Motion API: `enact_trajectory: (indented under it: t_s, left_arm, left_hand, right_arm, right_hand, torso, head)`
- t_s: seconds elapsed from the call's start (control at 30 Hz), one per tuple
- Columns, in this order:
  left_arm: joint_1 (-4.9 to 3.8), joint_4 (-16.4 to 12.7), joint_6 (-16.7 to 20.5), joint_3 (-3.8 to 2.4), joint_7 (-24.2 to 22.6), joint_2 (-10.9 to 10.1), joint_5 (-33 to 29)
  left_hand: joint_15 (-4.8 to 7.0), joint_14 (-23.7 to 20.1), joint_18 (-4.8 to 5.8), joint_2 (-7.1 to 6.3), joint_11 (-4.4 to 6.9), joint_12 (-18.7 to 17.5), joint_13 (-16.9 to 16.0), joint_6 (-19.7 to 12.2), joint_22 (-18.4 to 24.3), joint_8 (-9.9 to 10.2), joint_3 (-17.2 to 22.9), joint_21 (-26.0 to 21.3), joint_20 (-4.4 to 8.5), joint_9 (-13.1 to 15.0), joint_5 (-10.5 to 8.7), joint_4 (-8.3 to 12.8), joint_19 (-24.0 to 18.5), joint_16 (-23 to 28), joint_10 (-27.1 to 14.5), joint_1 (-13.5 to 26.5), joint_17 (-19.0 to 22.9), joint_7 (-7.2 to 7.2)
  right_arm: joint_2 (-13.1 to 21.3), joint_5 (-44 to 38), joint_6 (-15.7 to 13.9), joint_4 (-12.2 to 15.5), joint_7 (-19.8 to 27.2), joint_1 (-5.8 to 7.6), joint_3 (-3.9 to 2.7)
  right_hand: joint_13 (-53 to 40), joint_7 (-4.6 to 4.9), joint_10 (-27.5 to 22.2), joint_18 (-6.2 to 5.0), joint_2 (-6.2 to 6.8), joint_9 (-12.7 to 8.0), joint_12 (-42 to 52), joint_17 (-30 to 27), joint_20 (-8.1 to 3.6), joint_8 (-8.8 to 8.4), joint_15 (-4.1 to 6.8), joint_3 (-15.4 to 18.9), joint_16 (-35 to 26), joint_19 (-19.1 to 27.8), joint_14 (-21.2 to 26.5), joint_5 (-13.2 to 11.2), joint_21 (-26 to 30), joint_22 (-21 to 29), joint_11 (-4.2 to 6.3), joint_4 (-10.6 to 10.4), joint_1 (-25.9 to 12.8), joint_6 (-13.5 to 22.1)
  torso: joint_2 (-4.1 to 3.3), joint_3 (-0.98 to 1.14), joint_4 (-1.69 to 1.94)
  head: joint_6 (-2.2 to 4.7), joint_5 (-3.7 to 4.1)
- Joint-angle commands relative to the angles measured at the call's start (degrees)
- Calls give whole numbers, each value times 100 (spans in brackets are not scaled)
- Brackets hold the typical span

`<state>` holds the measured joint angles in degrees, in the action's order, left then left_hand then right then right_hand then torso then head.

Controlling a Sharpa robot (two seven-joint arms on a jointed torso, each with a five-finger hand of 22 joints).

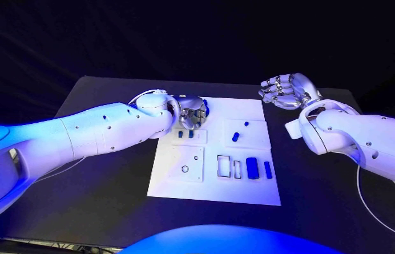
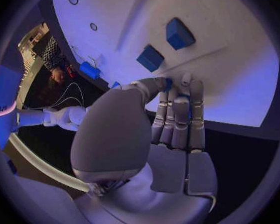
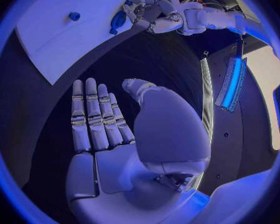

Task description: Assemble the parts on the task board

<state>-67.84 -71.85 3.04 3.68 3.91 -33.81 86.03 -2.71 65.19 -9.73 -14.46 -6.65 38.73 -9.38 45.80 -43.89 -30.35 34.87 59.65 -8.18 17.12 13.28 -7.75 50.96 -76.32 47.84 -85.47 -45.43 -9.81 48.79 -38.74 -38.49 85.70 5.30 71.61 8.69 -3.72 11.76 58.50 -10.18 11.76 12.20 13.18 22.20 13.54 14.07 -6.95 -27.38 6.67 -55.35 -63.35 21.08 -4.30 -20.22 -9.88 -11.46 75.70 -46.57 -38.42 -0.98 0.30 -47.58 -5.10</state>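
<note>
Left hand (image 1: pixel 191 112) on task board (image 1: pixel 216 192), right hand (image 3: pixel 109 134) free.
Left fingers (image 2: pixel 177 119) pinch a small blue part (image 2: pixel 169 83) near the board's far left edge; right hand flat, fingers extended, holding nothing, past the board's far right corner.

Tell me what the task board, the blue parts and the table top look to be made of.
Task board: seemingly rigid white plastic, matte, with raised square panels and cut slots. Blue parts: probably moulded or printed plastic, uniform colour with smooth faces; the left wrist view shows blocky ones with crisp edges. Table: black, dull, no glare; the material itself is unclear.
</note>
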Motion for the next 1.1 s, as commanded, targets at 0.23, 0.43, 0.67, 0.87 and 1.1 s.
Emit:
enact_trajectory:
  t_s: [0.23,0.43,0.67,0.87,1.1]
  left_arm:
    - [12,39,-158,9,39,43,27]
    - [13,49,-53,10,16,44,32]
    - [14,31,239,7,-90,21,32]
    - [17,-35,409,-21,-169,-20,2]
    - [18,-244,484,-93,-198,-164,-84]
  left_hand:
    - [51,277,-90,81,66,-84,52,243,-102,77,99,170,31,-41,-40,155,-32,-212,315,62,-306,38]
    - [136,672,-93,185,160,-162,66,519,-213,144,154,352,104,-24,-39,333,26,-461,696,62,-801,103]
    - [183,892,-35,217,205,-248,52,697,-514,238,203,607,153,-6,-29,467,273,-572,906,87,-1066,130]
    - [189,956,-19,214,210,-285,49,747,-582,267,208,660,158,1,-29,479,337,-597,948,128,-1146,131]
    - [190,978,-20,205,210,-318,51,760,-583,295,212,666,161,2,-30,488,342,-605,962,151,-1163,130]
  right_arm:
    - [-5,-31,69,9,82,-2,-2]
    - [-8,-29,68,9,87,-2,-2]
    - [-12,-26,66,8,94,-2,-2]
    - [-17,-21,66,5,100,-2,-2]
    - [-21,-19,69,2,103,-2,-2]
  right_hand:
    - [5,230,-19,-25,8,-5,-1,-8,-13,-30,-12,0,-21,-33,-45,36,22,6,-20,27,-47,26]
    - [5,230,-19,-25,8,-5,-1,-8,-13,-30,-12,0,-21,-33,-45,36,22,6,-20,27,-47,26]
    - [4,230,-18,-26,4,-7,1,-12,-13,-28,-12,-9,-27,-38,-51,37,20,30,-20,36,-50,24]
    - [4,230,-18,-26,4,-7,1,-12,-13,-28,-12,-9,-27,-38,-51,37,20,30,-20,36,-50,24]
    - [4,230,-18,-26,4,-7,1,-12,-13,-28,-12,-9,-27,-38,-51,37,20,30,-20,36,-50,24]
  torso:
    - [4,2,1]
    - [6,0,3]
    - [5,-3,4]
    - [2,-2,2]
    - [6,0,9]
  head:
    - [-7,3]
    - [0,4]
    - [19,0]
    - [29,-1]
    - [43,-6]
